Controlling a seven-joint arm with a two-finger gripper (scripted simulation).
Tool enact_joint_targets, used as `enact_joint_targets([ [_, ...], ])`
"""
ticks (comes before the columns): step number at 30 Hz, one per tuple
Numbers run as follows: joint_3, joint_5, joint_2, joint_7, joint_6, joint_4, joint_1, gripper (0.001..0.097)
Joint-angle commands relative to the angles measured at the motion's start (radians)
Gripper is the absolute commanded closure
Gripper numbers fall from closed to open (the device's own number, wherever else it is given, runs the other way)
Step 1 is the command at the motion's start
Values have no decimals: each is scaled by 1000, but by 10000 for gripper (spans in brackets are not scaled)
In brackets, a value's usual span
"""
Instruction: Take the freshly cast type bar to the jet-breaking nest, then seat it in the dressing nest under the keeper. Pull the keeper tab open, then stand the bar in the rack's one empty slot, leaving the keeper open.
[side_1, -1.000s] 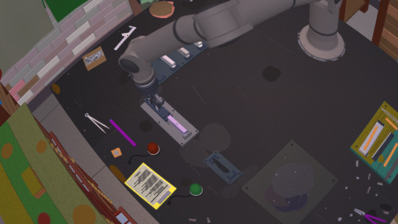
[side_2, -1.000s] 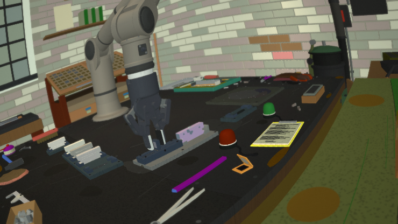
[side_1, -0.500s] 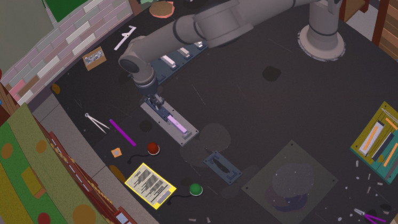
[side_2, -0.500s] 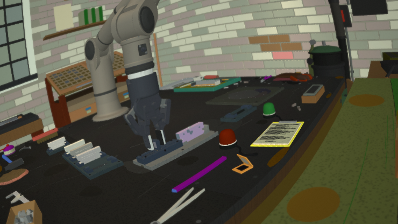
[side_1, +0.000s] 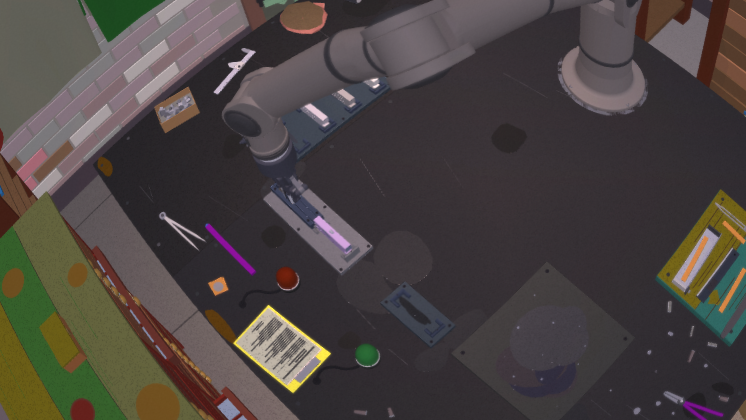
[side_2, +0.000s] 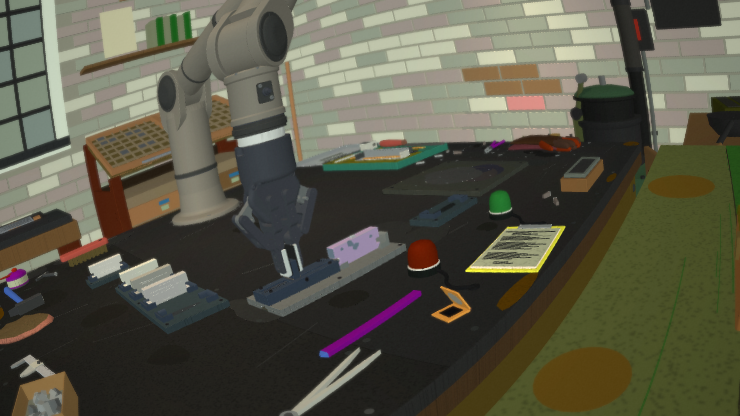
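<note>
The keeper tab is partly hidden between the fingers of my gripper (side_1: 290, 194) (side_2: 288, 266), which is closed on it at the dark blue keeper's (side_1: 304, 210) (side_2: 300, 281) end nearest the rack. The keeper lies along the grey plate of the dressing nest (side_1: 318, 230) (side_2: 327, 280) in the middle-left of the table. The lilac type bar (side_1: 331, 233) (side_2: 354, 243) sits on the plate's other half, past the keeper's end. The rack (side_1: 334, 107) (side_2: 171, 296) holds three pale bars standing in its slots, behind my arm. The blue jet-breaking nest (side_1: 417, 314) (side_2: 443, 210) lies empty.
The table's curved front edge runs close by a purple rod (side_1: 230, 249) (side_2: 370, 324), dividers (side_1: 180, 230) and a red button (side_1: 286, 278) (side_2: 423, 255). A yellow clipboard (side_1: 282, 348) (side_2: 515, 248), green button (side_1: 367, 355) and grey mat (side_1: 543, 336) lie further along.
</note>
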Motion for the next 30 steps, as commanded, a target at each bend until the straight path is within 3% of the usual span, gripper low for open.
enact_joint_targets([
  [1, 1, 0, -1, 0, 0, -1, 0, 851],
  [4, 1, 0, -1, 0, 0, -1, 0, 901],
  [30, 3, 4, -1, 5, 4, -7, 11, 901],
])
